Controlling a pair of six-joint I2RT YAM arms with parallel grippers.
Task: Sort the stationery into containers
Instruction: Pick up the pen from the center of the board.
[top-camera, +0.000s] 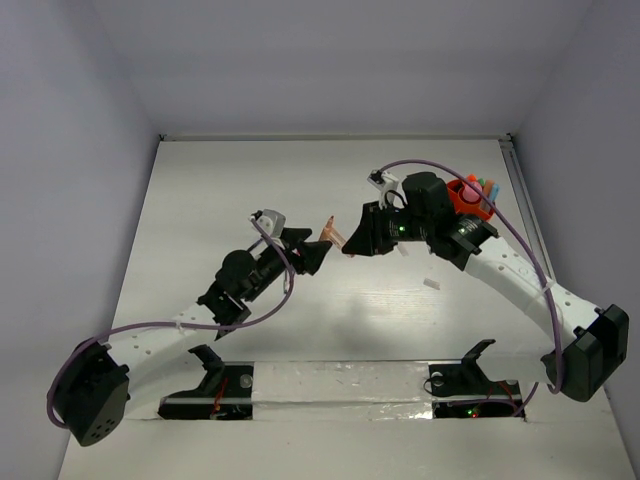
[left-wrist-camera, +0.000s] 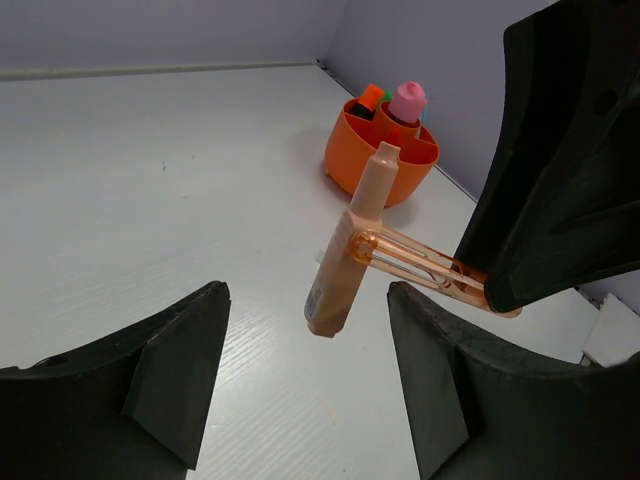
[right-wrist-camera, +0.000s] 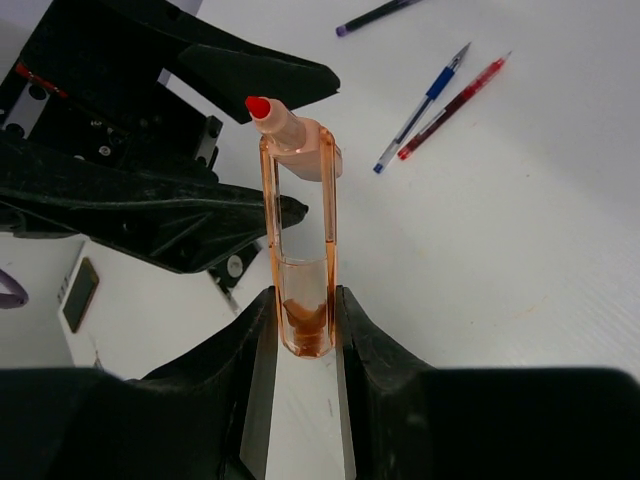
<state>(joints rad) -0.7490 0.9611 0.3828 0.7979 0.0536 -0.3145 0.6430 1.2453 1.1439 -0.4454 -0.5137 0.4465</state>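
Note:
A pale orange highlighter with a clear orange end hangs above the table's middle. My right gripper is shut on that clear end, and the red tip points away from it. In the left wrist view the highlighter hangs tilted just ahead of my left gripper, which is open with a finger on each side and touches nothing. The round orange container stands at the back right with several markers upright in it. The left gripper faces the right gripper closely.
A blue pen, a red pen and a dark pen lie loose on the white table. A small white eraser-like bit lies near the right arm. The table's right wall rail runs beside the container.

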